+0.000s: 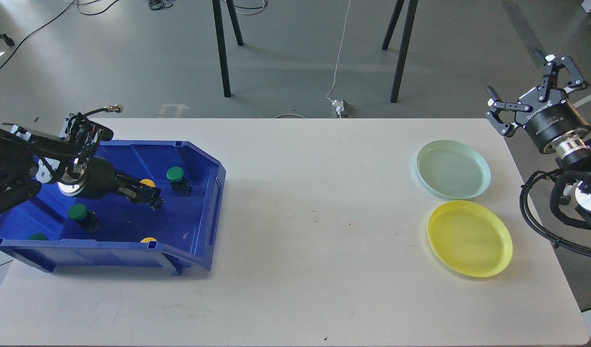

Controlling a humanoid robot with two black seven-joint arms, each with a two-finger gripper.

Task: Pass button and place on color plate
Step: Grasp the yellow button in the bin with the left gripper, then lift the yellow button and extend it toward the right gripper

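Note:
My left gripper (152,197) is inside the blue bin (206,226) at the table's left. It is shut on a yellow button (147,183) and holds it above the bin floor. More buttons lie in the bin: a green one (175,174) just right of the gripper, a green one (77,212) at the left, a green one (37,236) at the front left corner, and a yellow one (148,239) by the front wall. My right gripper (518,74) is open and empty, raised beyond the table's far right corner. A pale green plate (453,168) and a yellow plate (469,237) lie at the right.
The white table (315,250) spans the view. Black stand legs (221,53) and a white cable with a plug (341,106) are on the floor behind it. My right arm's cables (541,212) hang past the table's right edge.

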